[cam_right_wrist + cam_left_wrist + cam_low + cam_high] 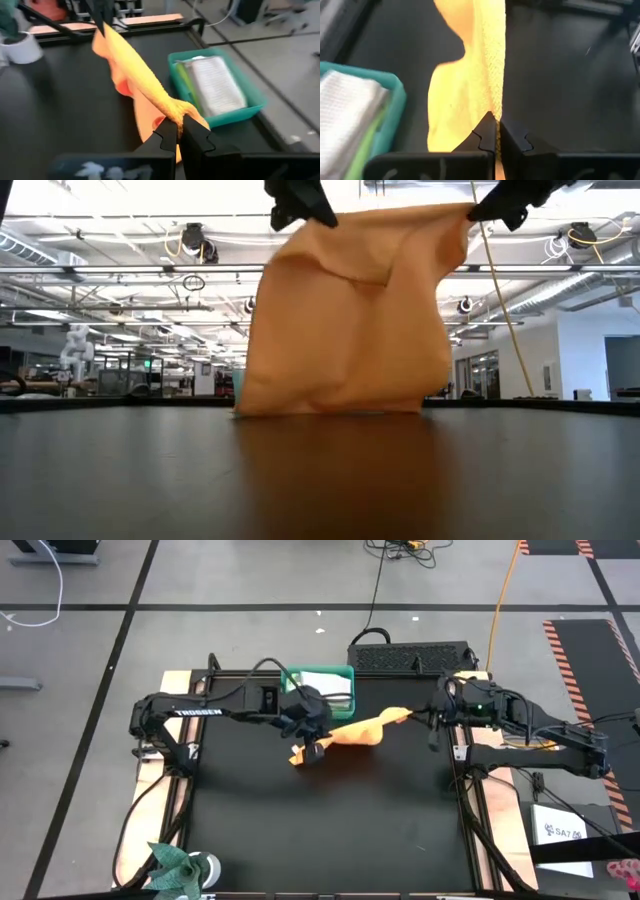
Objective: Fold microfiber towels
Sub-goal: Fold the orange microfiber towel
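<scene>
Now, towel: the orange-yellow towel (360, 731) hangs stretched between both arms above the black surface (330, 830), its lower edge brushing the surface in the low view.
Left gripper (311, 747): jaws pinched tight on one top corner of the orange-yellow towel, hovering just in front of the bin.
Right gripper (432, 716): jaws clamped on the opposite top corner, over toward the surface's right side.
Bin: the teal bin (322, 682) sits at the surface's far edge, holding a folded grey towel (215, 85) with a lime green towel (183, 80) tucked beside it.
Green plant (172, 866): standing in a white pot at the near left corner of the surface.
</scene>
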